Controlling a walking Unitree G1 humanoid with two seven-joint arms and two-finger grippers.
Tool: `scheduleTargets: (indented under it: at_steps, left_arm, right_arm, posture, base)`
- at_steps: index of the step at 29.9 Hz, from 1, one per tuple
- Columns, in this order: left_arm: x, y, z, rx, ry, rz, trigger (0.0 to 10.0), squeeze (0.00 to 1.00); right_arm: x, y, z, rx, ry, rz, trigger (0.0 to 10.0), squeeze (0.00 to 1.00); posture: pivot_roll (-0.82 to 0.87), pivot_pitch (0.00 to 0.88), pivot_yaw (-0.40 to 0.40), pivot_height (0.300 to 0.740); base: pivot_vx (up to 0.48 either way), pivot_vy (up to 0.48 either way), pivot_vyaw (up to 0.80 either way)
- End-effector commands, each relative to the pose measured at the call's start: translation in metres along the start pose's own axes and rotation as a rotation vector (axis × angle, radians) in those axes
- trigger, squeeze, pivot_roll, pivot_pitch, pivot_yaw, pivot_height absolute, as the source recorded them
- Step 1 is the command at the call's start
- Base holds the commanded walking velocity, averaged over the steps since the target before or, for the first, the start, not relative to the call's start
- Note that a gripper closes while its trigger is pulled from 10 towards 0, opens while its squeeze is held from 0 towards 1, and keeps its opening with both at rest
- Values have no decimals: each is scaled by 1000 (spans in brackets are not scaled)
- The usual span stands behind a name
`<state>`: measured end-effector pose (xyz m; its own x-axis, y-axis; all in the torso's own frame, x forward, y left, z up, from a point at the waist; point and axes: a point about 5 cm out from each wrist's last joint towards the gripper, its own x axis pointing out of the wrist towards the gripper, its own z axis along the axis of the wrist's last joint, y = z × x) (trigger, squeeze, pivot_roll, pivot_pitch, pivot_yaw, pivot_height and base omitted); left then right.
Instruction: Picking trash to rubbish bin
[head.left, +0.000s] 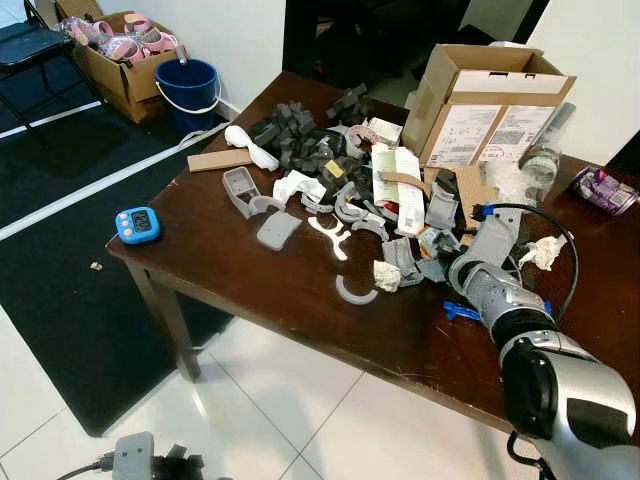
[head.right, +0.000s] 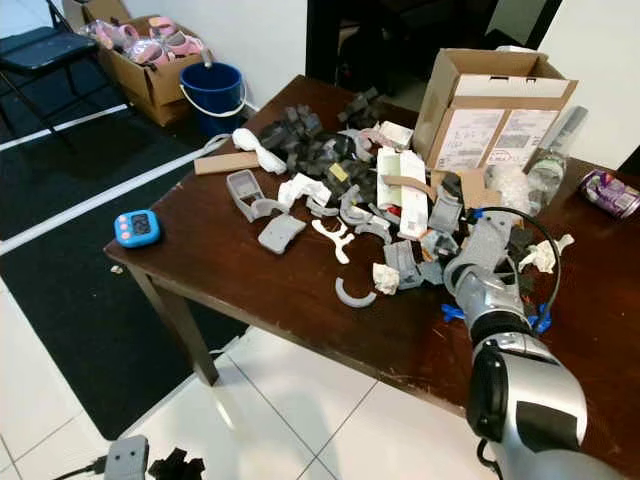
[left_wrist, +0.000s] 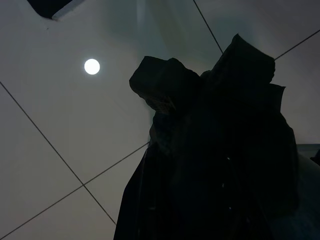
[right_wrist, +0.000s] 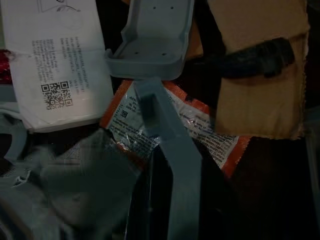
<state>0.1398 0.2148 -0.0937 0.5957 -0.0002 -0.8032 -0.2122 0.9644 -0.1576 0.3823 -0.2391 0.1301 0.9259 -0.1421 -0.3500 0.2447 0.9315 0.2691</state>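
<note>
I have the right arm (head.left: 500, 300) reaching out over the table (head.left: 250, 290), with the right gripper (head.left: 487, 232) down in the clutter at centre right of the head view. I cannot tell from these pictures whether its fingers are spread or closed on anything. In the right wrist view, an orange and white wrapper (right_wrist: 210, 137) lies just ahead at the middle of the frame, with a grey plastic bracket (right_wrist: 152, 37) above it, a white printed leaflet (right_wrist: 55, 60) at upper left and a torn piece of cardboard (right_wrist: 260, 70) at upper right.

The wrapper looks like the trash I'm going for. A grey plastic strip (right_wrist: 167, 145) stands up in front of it, so I'd come in low from the free orange edge at lower right of the wrist frame and pinch only the foil, not the strip or the bracket. The film is thin and will probably slide, so I'd close slowly and lift gently to see that nothing else comes up with it.

The blue bucket (head.left: 188, 92) on the floor at upper left of the head view seems to be the bin, well apart from the gripper, so a carry is needed. The left gripper (left_wrist: 210, 150) hangs over floor tiles, a dark shape whose state I cannot tell.
</note>
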Motion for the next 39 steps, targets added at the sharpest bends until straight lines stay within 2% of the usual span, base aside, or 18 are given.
scheduleTargets:
  at_steps: [1,9,10,12,16,22,23,24,26,27,28,29,30,31,32,34,36,39]
  left_arm:
    - [0,-27,-26,-16,98,-103,10000,0]
    - [8,-46,-4,-1,25,-205,10000,0]
    - [10,-54,4,18,0,-242,10000,0]
    - [12,-62,12,43,-23,-273,10000,0]
    - [15,-74,25,72,-58,-319,10000,0]
    - [17,-86,32,101,-73,-367,10000,0]
    - [17,-92,33,113,-78,-393,10000,0]
    - [17,-92,33,113,-78,-393,10000,0]
    - [17,-101,35,127,-86,-439,10000,0]
    - [17,-101,35,127,-86,-439,10000,0]
    - [16,-104,35,126,-88,-455,10000,0]
    - [16,-107,35,123,-87,-466,10000,0]
    - [16,-109,35,121,-86,-472,10000,0]
    - [16,-111,35,117,-83,-479,10000,0]
    - [16,-112,35,115,-80,-484,10000,0]
    - [16,-113,35,115,-76,-488,10000,0]
    - [17,-114,35,118,-69,-486,10000,0]
    - [17,-113,34,114,-56,-482,10000,0]
  right_arm:
    - [-1,-5,-4,39,-3,-9,0,0]
    - [-3,-14,28,172,-140,53,0,0]
    - [-5,-17,39,228,-185,76,0,0]
    - [-7,-20,48,276,-227,104,0,0]
    - [-10,-25,60,320,-292,147,0,0]
    - [-14,-28,71,375,-359,209,0,0]
    - [-16,-27,76,405,-392,278,0,0]
    - [-16,-27,76,405,-392,278,0,0]
    - [-23,-16,81,417,-441,514,0,0]
    - [-23,-16,81,417,-441,514,0,0]
    - [-27,-9,80,389,-456,640,2588,0]
    - [-34,1,76,335,-471,800,8039,0]
    - [-40,8,72,299,-478,903,9294,0]
    - [-53,20,59,248,-453,1075,10000,0]
    - [-62,28,50,223,-428,1191,10000,0]
    - [-75,40,35,209,-369,1340,10000,0]
    - [-82,50,20,191,-311,1424,10000,0]
    - [-83,59,5,147,-247,1447,10000,0]
  posture:
    - [160,158,-119,740]
    - [155,149,-112,740]
    - [155,147,-111,740]
    - [151,145,-110,740]
    - [150,140,-108,740]
    - [140,132,-102,740]
    - [132,125,-97,740]
    - [132,125,-97,740]
    - [123,124,-92,740]
    - [123,124,-92,740]
    - [123,124,-92,740]
    - [121,125,-88,740]
    - [121,125,-88,740]
    - [118,126,-87,740]
    - [118,126,-87,740]
    - [117,126,-85,740]
    - [118,126,-84,740]
    - [118,126,-84,740]
  base:
    - [0,0,0]
    - [0,0,0]
    - [0,0,0]
    - [0,0,0]
    - [0,0,0]
    - [0,0,0]
    - [0,0,0]
    - [0,0,0]
    - [0,0,0]
    - [0,0,0]
    - [0,0,0]
    - [0,0,0]
    - [0,0,0]
    - [0,0,0]
    - [0,0,0]
    - [0,0,0]
    - [0,0,0]
    - [0,0,0]
